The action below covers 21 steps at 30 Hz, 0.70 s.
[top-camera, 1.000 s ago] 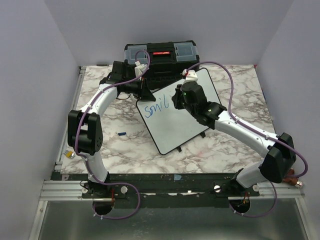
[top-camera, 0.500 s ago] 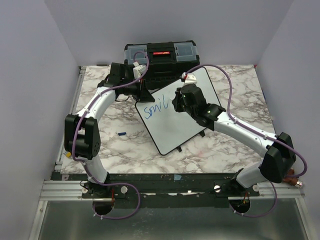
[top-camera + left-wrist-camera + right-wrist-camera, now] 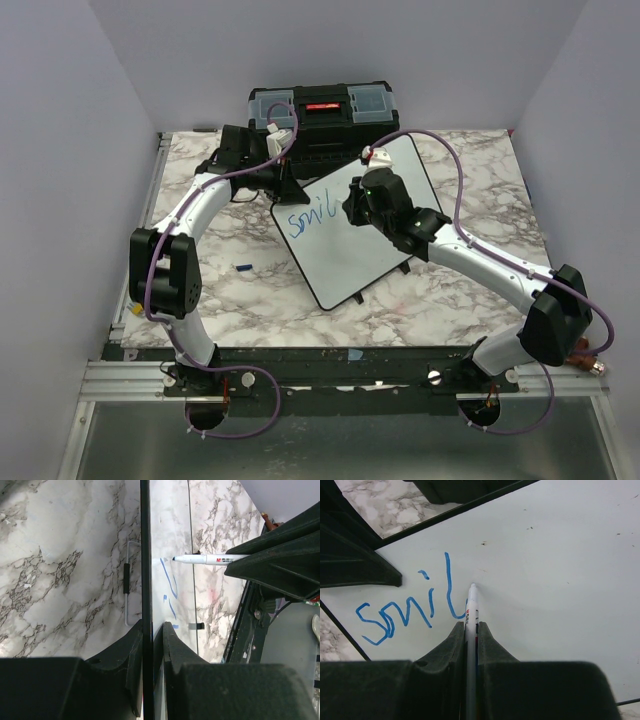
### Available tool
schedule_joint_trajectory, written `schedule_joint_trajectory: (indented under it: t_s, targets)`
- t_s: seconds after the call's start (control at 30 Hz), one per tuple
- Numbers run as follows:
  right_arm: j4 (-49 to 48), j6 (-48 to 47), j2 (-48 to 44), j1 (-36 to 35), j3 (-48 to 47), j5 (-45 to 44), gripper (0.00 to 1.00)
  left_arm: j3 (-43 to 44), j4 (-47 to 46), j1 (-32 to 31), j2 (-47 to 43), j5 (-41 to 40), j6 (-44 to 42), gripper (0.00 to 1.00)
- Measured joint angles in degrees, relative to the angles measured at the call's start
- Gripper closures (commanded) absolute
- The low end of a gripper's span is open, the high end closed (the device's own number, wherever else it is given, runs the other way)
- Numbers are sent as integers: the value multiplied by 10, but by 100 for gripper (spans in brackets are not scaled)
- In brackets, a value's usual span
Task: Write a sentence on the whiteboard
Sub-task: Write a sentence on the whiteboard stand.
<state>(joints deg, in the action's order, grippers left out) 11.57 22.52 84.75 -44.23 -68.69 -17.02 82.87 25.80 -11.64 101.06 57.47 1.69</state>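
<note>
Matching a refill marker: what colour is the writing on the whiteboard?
The writing is blue, clearest in the right wrist view.

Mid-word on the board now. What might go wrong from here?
The left gripper pinches only the thin edge of the whiteboard, so pressure from the marker may slide or pivot it and skew the letters. The right gripper sits low, close beside the blue writing; it might smear the ink on the next strokes.
</note>
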Motion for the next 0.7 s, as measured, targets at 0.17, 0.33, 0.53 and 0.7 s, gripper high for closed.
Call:
schedule_joint_trajectory:
  t_s: [0.17,0.33,0.53,0.7]
  targets:
    - [-2,0,1,0,4,0,99,1,0,0,2,0,0,100]
    - [-6,1,4,2,7,0,99,2,1,0,4,0,1,100]
    - [-7,1,4,5,7,-5,99,3,1,0,4,0,2,100]
    - [-7,1,4,9,7,-16,99,3,1,0,4,0,2,100]
